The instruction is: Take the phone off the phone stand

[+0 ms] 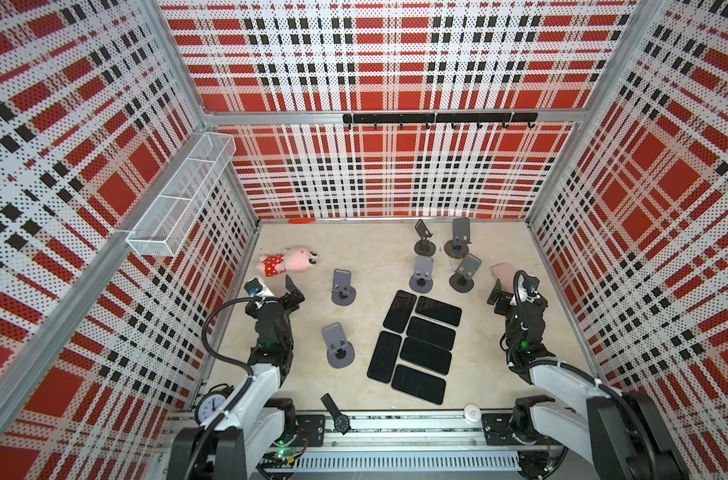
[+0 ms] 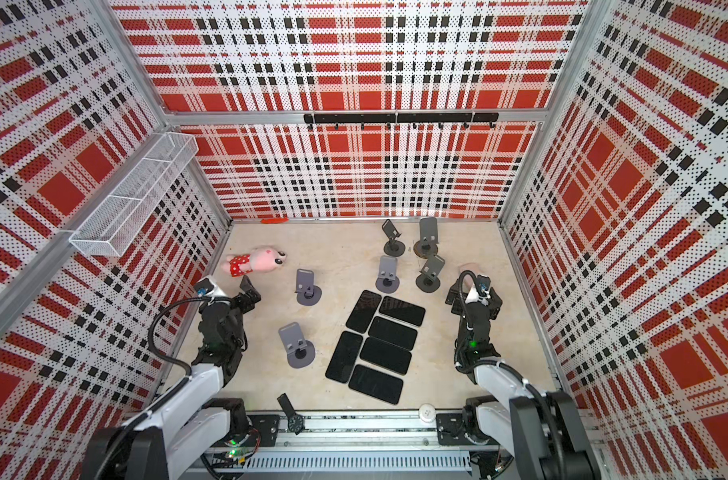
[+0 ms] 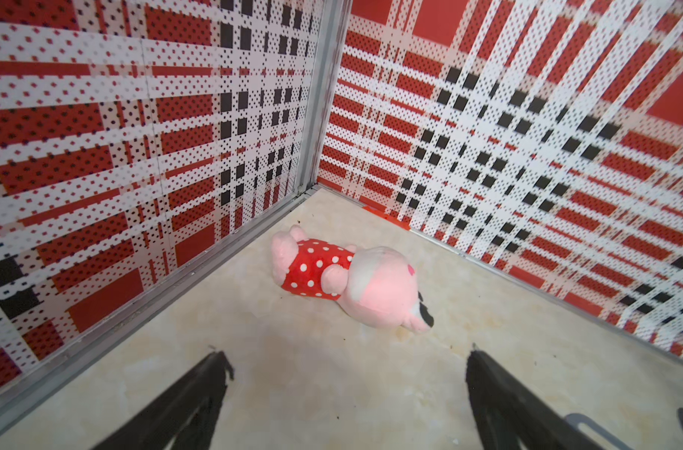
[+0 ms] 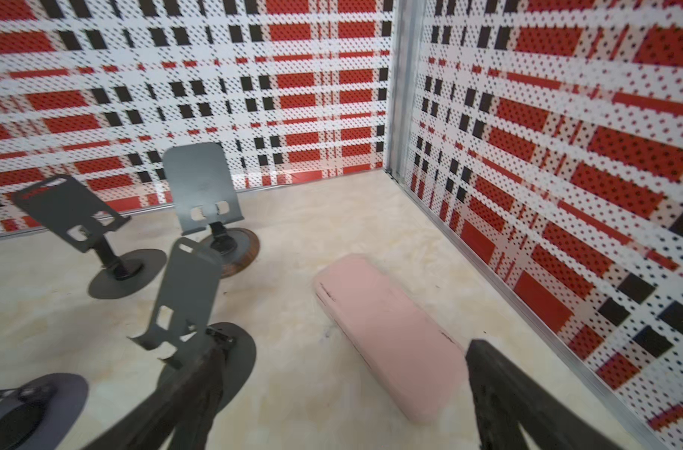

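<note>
At the middle of the beige marbled tabletop (image 1: pixel 374 266), six flat glossy black phones (image 1: pixel 426 355) lie packed side by side, none resting on the thin grey sheet-metal phone stands (image 1: pixel 338 345) with round bases around them. Such a slab is probably rigid, dense, slick-faced and breakable, so its long edges look best to pinch. The left gripper (image 1: pixel 292 291) and right gripper (image 1: pixel 497 296) hang spread wide and empty near the left and right walls.

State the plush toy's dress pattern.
Pink plush toy's dress: red with white dots; left wrist view best.

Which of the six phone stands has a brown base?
The rightmost stand in the back row, against the far wall; its round base looks brown, while all the other bases are grey.
</note>
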Action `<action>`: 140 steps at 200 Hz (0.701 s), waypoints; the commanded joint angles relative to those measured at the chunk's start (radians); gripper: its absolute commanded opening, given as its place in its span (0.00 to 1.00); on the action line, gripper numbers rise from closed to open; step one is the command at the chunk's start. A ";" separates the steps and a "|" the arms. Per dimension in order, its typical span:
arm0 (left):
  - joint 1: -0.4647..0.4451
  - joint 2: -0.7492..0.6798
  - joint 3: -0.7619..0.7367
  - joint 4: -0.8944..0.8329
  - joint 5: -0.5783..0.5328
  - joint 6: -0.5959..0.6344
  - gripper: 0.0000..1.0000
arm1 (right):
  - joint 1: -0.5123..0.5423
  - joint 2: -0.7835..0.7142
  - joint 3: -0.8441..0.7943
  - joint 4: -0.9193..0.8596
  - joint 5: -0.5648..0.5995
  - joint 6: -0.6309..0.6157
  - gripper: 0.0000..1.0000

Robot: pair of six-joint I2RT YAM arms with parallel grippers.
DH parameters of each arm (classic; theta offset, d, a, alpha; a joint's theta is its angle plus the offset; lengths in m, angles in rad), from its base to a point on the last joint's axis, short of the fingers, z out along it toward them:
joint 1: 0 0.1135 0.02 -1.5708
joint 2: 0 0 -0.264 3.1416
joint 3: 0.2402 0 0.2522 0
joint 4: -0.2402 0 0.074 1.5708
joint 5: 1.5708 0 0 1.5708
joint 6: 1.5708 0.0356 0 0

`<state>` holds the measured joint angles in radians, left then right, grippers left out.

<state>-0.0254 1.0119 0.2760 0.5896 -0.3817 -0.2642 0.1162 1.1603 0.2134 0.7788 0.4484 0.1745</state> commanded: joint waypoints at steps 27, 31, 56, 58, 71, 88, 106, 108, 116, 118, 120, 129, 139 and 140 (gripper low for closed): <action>-0.011 0.176 0.055 0.121 0.045 0.142 0.98 | -0.010 0.213 0.041 0.242 0.058 -0.043 1.00; -0.013 0.186 0.055 0.135 0.049 0.149 0.98 | -0.009 0.233 0.038 0.273 0.081 -0.045 1.00; -0.023 0.258 0.020 0.288 0.039 0.213 0.98 | -0.034 0.346 0.063 0.354 0.049 -0.052 1.00; -0.023 0.262 0.013 0.302 0.037 0.219 0.98 | -0.035 0.343 0.070 0.333 0.040 -0.052 1.00; -0.028 0.302 -0.033 0.443 0.040 0.261 0.98 | -0.039 0.348 0.120 0.230 0.010 -0.042 1.00; -0.031 0.368 -0.078 0.631 0.041 0.273 0.98 | -0.043 0.367 0.150 0.198 -0.001 -0.047 1.00; -0.032 0.409 -0.058 0.631 0.061 0.260 0.98 | -0.039 0.371 0.128 0.248 -0.030 -0.070 1.00; -0.031 0.418 -0.058 0.640 0.067 0.261 0.98 | -0.037 0.372 0.127 0.249 -0.033 -0.072 1.00; -0.031 0.459 -0.053 0.672 0.071 0.265 0.98 | -0.035 0.376 0.117 0.281 -0.047 -0.085 1.00; -0.031 0.468 -0.051 0.677 0.069 0.265 0.98 | -0.034 0.376 0.112 0.291 -0.055 -0.088 1.00; -0.033 0.480 -0.051 0.682 0.064 0.266 0.98 | -0.035 0.377 0.108 0.298 -0.062 -0.091 1.00; -0.033 0.523 -0.055 0.758 0.067 0.266 0.98 | -0.035 0.380 0.073 0.339 -0.084 -0.075 1.00; -0.027 0.531 -0.069 0.787 0.073 0.260 0.98 | -0.045 0.443 0.015 0.552 -0.081 -0.094 1.00; -0.025 0.532 -0.071 0.787 0.072 0.260 0.98 | -0.045 0.444 0.012 0.551 -0.080 -0.093 1.00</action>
<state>-0.0532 1.4986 0.2161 1.1889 -0.3256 -0.0216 0.0830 1.5333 0.3122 1.0637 0.4072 0.1120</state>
